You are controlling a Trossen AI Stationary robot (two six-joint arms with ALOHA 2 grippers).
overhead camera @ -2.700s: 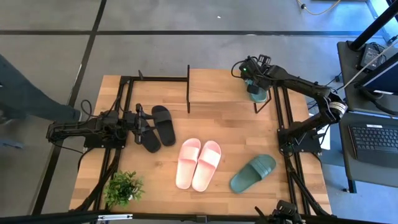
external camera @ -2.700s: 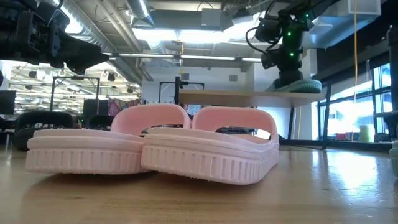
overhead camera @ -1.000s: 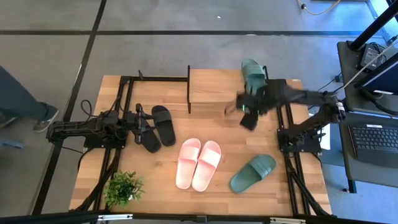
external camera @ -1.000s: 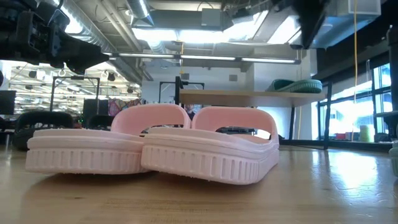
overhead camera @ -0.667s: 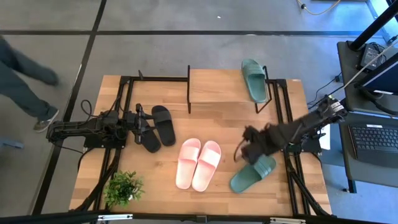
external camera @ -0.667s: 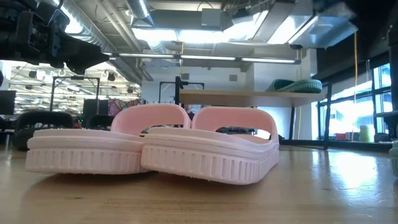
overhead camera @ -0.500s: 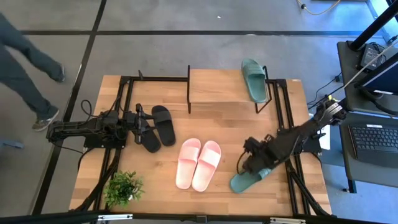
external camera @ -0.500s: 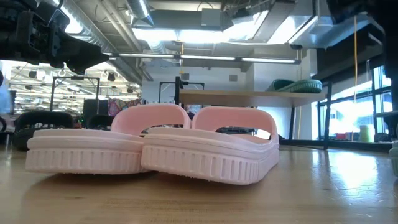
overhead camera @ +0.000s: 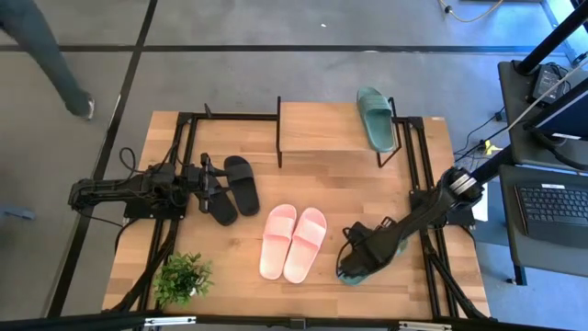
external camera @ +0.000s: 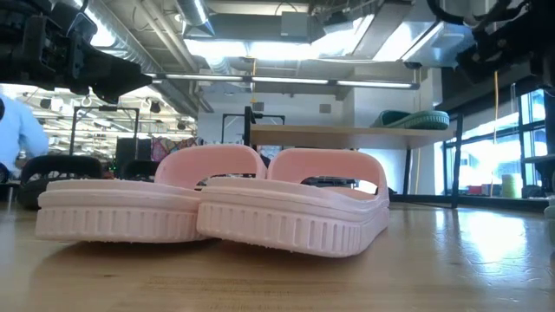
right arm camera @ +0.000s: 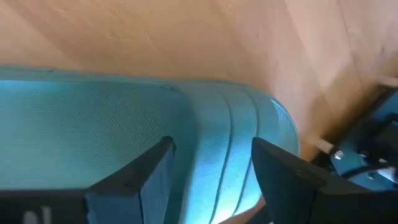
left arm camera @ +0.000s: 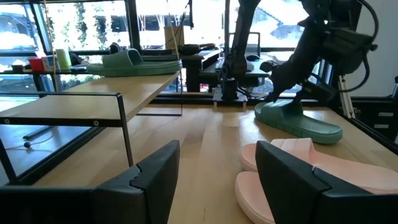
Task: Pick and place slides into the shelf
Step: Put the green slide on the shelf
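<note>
One green slide (overhead camera: 375,117) lies sole down on the right end of the shelf's top board (overhead camera: 317,129). The other green slide (left arm camera: 298,118) lies on the table at the near right. My right gripper (right arm camera: 211,177) hangs open right over it, one finger on each side of a ribbed green part (right arm camera: 224,130). The pink pair (overhead camera: 292,243) lies side by side in the middle. The black pair (overhead camera: 241,184) lies at the left, beside my open left gripper (overhead camera: 209,181). My right gripper comes down on the green slide (overhead camera: 354,267) from above, at one end of it (left arm camera: 280,109). Its fingers (right arm camera: 143,180) stand over the green surface, but I cannot tell whether they touch it. The slide lies flat on the table.
A small potted plant (overhead camera: 182,276) stands at the near left corner. Black frame rails (overhead camera: 432,257) run along the table's right and left sides. A person (overhead camera: 41,46) walks on the floor beyond the far left corner.
My right gripper has swung from beside the shelf toward the table's near edge and gone down onto the green slide on the table. Its fingers have opened. The green slide on the shelf has kept its place. The person has walked on past the table.
</note>
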